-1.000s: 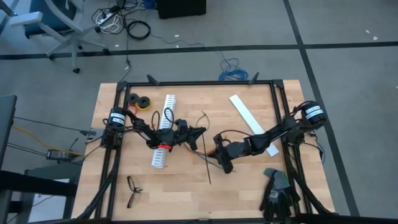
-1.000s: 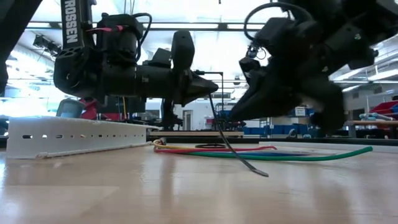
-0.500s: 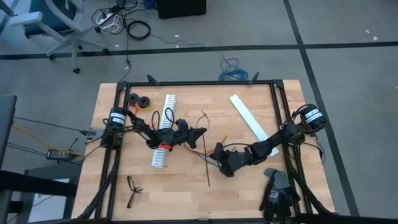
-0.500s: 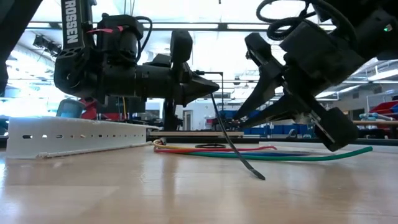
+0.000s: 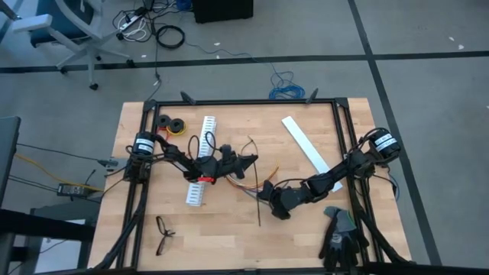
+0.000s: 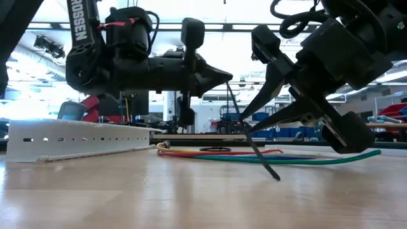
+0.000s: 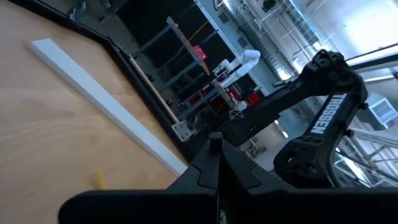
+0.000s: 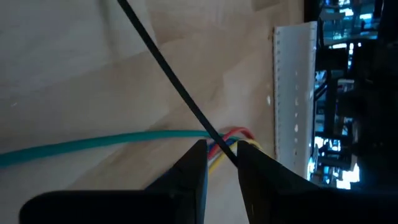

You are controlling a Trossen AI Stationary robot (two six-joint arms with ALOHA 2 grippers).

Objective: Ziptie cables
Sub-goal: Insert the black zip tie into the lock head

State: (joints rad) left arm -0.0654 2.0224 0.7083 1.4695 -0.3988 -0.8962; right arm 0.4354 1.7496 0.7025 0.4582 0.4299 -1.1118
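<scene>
A thin black ziptie point(image 6: 253, 137) slants down from my left gripper point(image 6: 229, 77), which is shut on it above the table's middle. The ziptie's lower end point(image 6: 275, 177) reaches the table. My right gripper point(image 8: 222, 155) is open, with one finger on each side of the ziptie's middle point(image 8: 186, 102), just above the cables. The cables point(image 6: 216, 152) lie flat on the wood as a loose bundle of red, yellow and green wires point(image 8: 93, 146), also seen in the high view point(image 5: 244, 182). My left gripper pinches the ziptie near its upper end point(image 6: 230, 86) between its two fingertips, coming in level from the table's left. The ziptie hangs slanted below the fingers, its lower end on the table. My right gripper has the ziptie in its gap; whether a finger touches it I cannot tell.
A white slotted strip point(image 5: 200, 164) lies under my left arm. A flat white strip point(image 5: 306, 149) lies at the far right. Black eyeglasses point(image 5: 163, 233) sit near the front left, dark gloves point(image 5: 340, 237) at the front right and tape rolls point(image 5: 172, 124) at the far left.
My right gripper has opened and its wrist has rolled, so its fingers now stand on either side of the ziptie. My left gripper has rolled and risen slightly, still shut on the ziptie, whose lower end has swung a little along the table.
</scene>
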